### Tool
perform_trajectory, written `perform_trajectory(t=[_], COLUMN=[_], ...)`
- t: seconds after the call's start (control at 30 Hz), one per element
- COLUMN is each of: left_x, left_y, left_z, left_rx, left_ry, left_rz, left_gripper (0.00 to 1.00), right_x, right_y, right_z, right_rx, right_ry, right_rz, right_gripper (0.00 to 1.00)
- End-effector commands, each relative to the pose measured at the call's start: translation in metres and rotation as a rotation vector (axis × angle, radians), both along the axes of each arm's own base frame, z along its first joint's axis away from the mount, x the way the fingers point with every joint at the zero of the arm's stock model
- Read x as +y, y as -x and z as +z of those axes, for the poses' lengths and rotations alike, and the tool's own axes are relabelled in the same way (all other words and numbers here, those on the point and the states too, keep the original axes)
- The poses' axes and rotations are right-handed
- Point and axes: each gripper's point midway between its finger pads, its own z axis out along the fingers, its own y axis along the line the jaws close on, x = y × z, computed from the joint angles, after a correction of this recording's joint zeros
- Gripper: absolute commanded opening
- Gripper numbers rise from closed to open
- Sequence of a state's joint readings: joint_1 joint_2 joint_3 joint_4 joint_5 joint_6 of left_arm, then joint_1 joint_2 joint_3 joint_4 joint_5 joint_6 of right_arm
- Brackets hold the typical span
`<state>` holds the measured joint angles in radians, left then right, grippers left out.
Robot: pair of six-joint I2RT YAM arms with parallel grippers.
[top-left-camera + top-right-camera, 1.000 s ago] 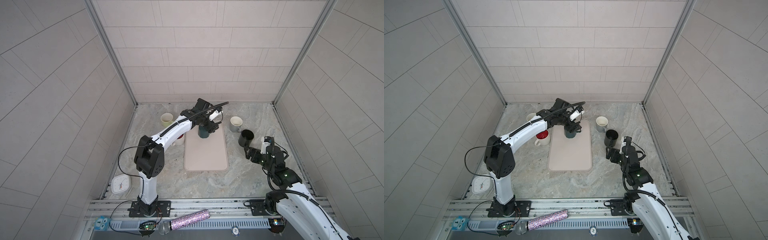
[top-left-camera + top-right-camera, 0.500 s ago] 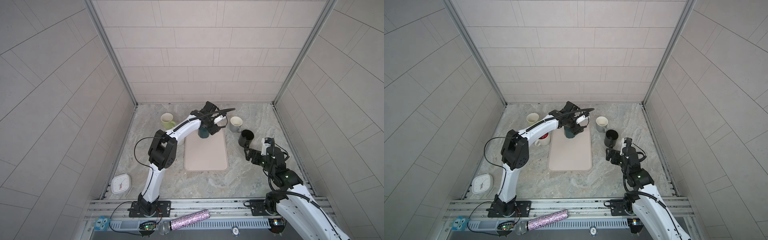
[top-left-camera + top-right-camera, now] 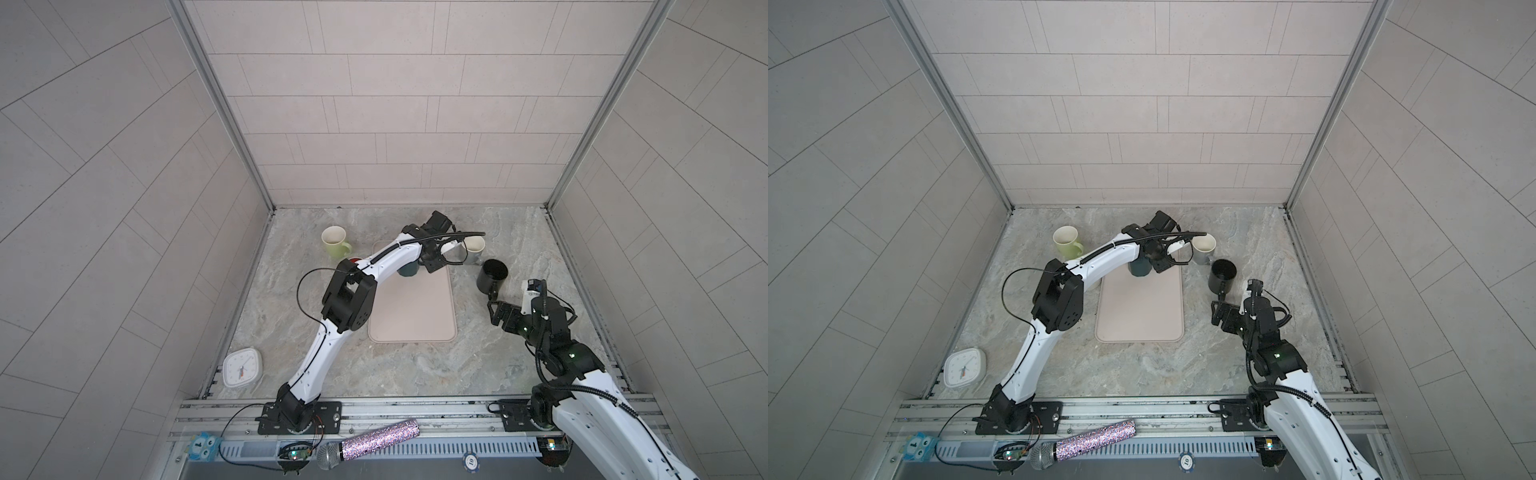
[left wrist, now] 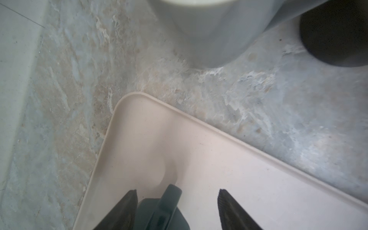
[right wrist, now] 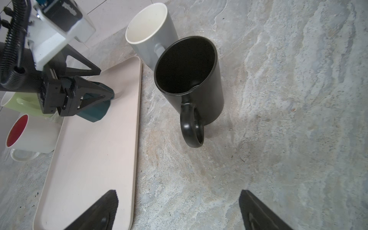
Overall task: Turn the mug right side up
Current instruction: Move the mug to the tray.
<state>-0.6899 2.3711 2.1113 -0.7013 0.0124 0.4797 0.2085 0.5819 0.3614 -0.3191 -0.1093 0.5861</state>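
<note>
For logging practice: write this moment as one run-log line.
left gripper open, straddling teal mug handle on tray | right gripper open, empty, near black mug

Three pale tiled walls (image 3: 399, 124) stand around the tabletop (image 3: 519, 232). The tabletop looks like grey and tan stone. Shiny metal posts (image 3: 222, 108) run up the two back corners. A metal rail (image 3: 415, 409) lies along the bottom of the frame. The light is soft and even.

The faceted mug (image 3: 1140, 270) is dark teal, the tray (image 3: 411, 316) plain pale pink. There are also a black mug (image 3: 491, 277), a grey mug (image 5: 143, 49) with cream inside, a light green mug (image 3: 336, 245) and a white mug (image 5: 37, 137) with red inside. The tabletop (image 3: 519, 232) is marbled grey and beige.
</note>
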Motion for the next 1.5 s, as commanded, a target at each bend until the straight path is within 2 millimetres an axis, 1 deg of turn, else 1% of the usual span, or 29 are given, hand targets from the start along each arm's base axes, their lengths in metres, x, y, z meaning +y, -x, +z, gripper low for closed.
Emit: perform_trajectory(t=[0.0, 0.1, 0.2, 0.33, 0.53, 0.77, 0.8, 0.9, 0.97, 1.0, 1.3, 1.47], left_x=[0.013, 0.020, 0.025, 0.029, 0.035, 0.041, 0.043, 0.049, 0.053, 0.054, 0.055, 0.055], left_y=[-0.009, -0.010, -0.008, -0.008, -0.017, -0.017, -0.016, -0.014, -0.012, -0.011, 0.000, 0.008], left_z=[0.013, 0.011, 0.013, 0.020, 0.030, 0.041, 0.040, 0.037, 0.035, 0.034, 0.024, 0.026], left_rx=[-0.041, -0.050, -0.050, -0.064, -0.086, -0.081, -0.069, -0.041, -0.025, -0.016, 0.034, 0.060], left_ry=[-0.049, -0.089, -0.107, -0.112, -0.123, -0.142, -0.141, -0.148, -0.159, -0.163, -0.184, -0.186], left_rz=[0.052, 0.058, 0.061, 0.067, 0.085, 0.074, 0.070, 0.070, 0.064, 0.058, 0.000, -0.023], left_gripper=[0.67, 0.64, 0.64, 0.64, 0.64, 0.60, 0.57, 0.53, 0.48, 0.47, 0.43, 0.42], right_x=[-0.002, -0.001, -0.001, 0.001, 0.003, 0.004, 0.004, 0.003, 0.003, 0.002, 0.001, 0.001], right_y=[0.002, 0.002, 0.001, 0.000, 0.000, 0.001, 0.001, 0.001, 0.002, 0.002, 0.002, 0.002], right_z=[-0.003, -0.004, -0.006, -0.008, -0.011, -0.012, -0.012, -0.013, -0.013, -0.013, -0.015, -0.015], right_rx=[0.006, 0.009, 0.011, 0.013, 0.022, 0.024, 0.025, 0.028, 0.027, 0.028, 0.037, 0.040], right_ry=[-0.012, -0.012, -0.013, -0.020, -0.030, -0.040, -0.040, -0.037, -0.038, -0.036, -0.038, -0.038], right_rz=[-0.014, -0.013, -0.012, -0.009, -0.002, -0.001, -0.001, -0.004, -0.006, -0.008, -0.020, -0.019], right_gripper=[0.96, 0.96, 0.96, 0.96, 0.96, 0.96, 0.96, 0.95, 0.95, 0.95, 0.95, 0.95])
